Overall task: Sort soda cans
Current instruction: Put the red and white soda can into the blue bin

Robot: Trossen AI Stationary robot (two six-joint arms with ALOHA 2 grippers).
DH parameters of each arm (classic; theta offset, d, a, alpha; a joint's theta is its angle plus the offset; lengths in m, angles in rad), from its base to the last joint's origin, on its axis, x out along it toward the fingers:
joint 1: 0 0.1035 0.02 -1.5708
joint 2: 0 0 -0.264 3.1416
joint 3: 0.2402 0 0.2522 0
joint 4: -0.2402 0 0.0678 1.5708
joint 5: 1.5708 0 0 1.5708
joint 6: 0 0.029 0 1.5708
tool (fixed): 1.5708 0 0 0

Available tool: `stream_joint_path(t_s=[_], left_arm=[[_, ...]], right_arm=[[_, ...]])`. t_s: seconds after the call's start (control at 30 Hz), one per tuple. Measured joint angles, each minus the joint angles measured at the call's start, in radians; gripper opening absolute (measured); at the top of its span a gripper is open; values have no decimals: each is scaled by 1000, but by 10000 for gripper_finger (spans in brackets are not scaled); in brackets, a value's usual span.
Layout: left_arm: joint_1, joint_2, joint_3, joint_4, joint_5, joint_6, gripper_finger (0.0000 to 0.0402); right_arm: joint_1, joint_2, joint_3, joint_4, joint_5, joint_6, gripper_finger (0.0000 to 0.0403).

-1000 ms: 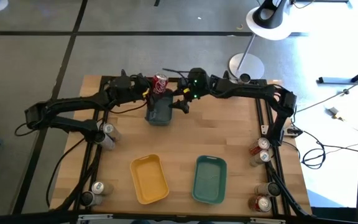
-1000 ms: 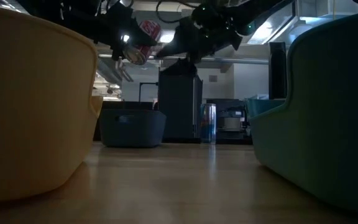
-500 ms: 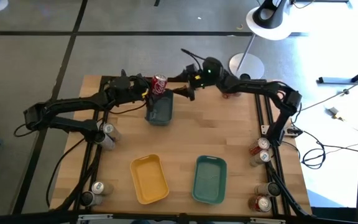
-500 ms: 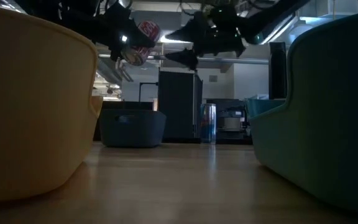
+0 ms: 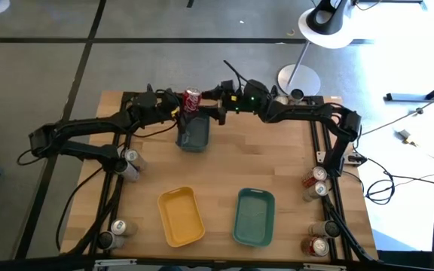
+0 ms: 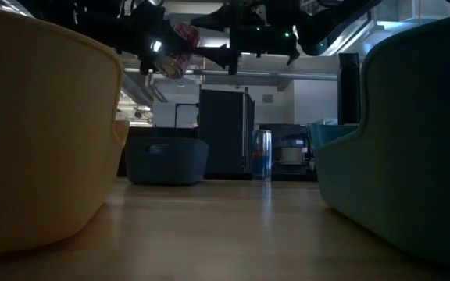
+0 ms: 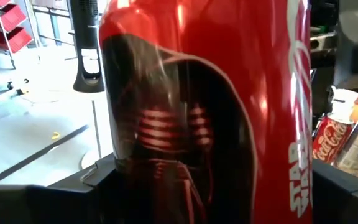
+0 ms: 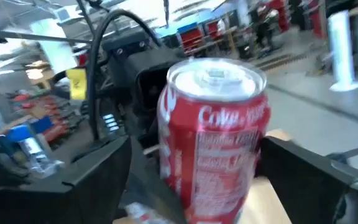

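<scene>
one red can (image 5: pixel 193 99), tilted, in left gripper (image 5: pixel 178 108)

Two black jointed arms (image 5: pixel 89 132) — loose cables, green LED.

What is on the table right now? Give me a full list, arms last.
Red can: one, held above the dark blue tray at the far edge.
Yellow tray: one, near edge, left of centre.
Teal tray: one, beside it on the right.
Left-edge cans: about four, silver-topped.
Right-edge cans: about five, some red.
Tall can: one, blue and silver, far side.
Left gripper: shut on the red can.
Right gripper: open, either side of that can.
</scene>
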Motion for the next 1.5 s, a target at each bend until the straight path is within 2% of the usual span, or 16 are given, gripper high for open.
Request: stream_joint_path(t_s=[0.17,0.53,0.7,0.87,1.3,1.4,1.5], left_arm=[[-13,2,0,4,41,-18,303],[-66,6,-1,74,76,-19,304],[-81,36,-1,99,75,-22,304],[-84,50,-1,103,75,-28,304],[-76,44,0,94,76,-11,304],[-75,44,0,93,74,10,304],[-74,44,-1,88,65,10,304]], right_arm=[[2,0,9,2,55,-11,351],[34,0,12,46,28,-38,351],[34,37,57,43,9,-31,351],[36,78,86,37,-9,-29,351],[21,78,87,111,-17,-19,351],[15,78,87,104,-26,-3,340],[13,77,87,84,-34,-1,305]])
